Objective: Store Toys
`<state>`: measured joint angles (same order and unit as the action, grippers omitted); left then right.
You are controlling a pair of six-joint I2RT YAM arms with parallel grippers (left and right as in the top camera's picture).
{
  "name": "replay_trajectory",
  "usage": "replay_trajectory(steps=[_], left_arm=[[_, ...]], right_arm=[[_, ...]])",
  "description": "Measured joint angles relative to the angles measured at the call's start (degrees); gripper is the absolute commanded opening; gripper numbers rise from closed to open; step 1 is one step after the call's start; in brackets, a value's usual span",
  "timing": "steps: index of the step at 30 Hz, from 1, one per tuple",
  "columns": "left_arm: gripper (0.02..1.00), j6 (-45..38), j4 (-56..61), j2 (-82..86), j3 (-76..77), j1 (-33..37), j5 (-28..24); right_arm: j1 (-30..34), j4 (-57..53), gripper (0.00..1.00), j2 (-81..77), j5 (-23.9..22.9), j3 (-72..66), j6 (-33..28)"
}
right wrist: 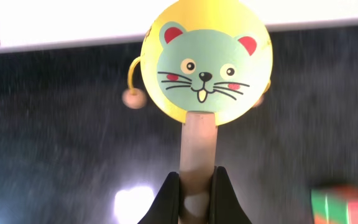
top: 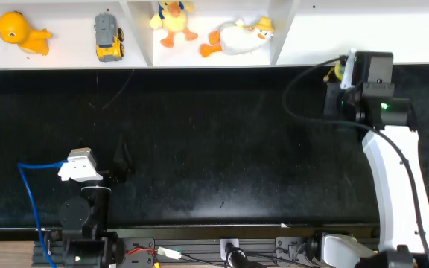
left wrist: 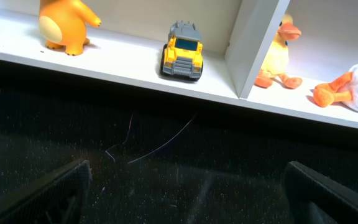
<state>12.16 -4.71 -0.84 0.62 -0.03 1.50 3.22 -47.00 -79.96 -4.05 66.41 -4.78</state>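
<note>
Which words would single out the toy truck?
Find the white shelf at the far edge of the black table, left compartment. The toy truck stands there beside the divider. It is boxy, yellow with a grey top, unlike the rounded orange figure next to it.

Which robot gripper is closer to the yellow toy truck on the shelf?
Left. The left gripper is over the black mat, in front of the yellow truck. The right gripper is far off toward the shelf's other end, holding a cat-face rattle.
</note>
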Motion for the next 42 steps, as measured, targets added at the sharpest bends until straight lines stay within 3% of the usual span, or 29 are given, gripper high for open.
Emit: replay_trajectory(steps=[7, 16, 37, 39, 42], left_arm=[[0.996, 0.0, 0.0, 0.0, 0.0, 0.0, 0.0], [0.996, 0.0, 0.0, 0.0, 0.0, 0.0, 0.0], [0.998, 0.0, 0.0, 0.0, 0.0, 0.0, 0.0], [0.998, 0.0, 0.0, 0.0, 0.0, 0.0, 0.0], [0.998, 0.0, 0.0, 0.0, 0.0, 0.0, 0.0]], right_arm=[[0.0, 14.23, 0.047, -7.08, 3.08, -0.11, -5.77], [-0.22, 27.61, 0.047, -14.49, 9.01, -0.13, -6.05], [-1.77, 38.69, 0.058, -20.61, 10.23, -0.13, -4.42], [-1.77, 38.86, 0.38, -20.61, 10.19, -0.13, -3.78], [-1.77, 38.88, 0.709, -20.61, 10.19, -0.13, -3.69]])
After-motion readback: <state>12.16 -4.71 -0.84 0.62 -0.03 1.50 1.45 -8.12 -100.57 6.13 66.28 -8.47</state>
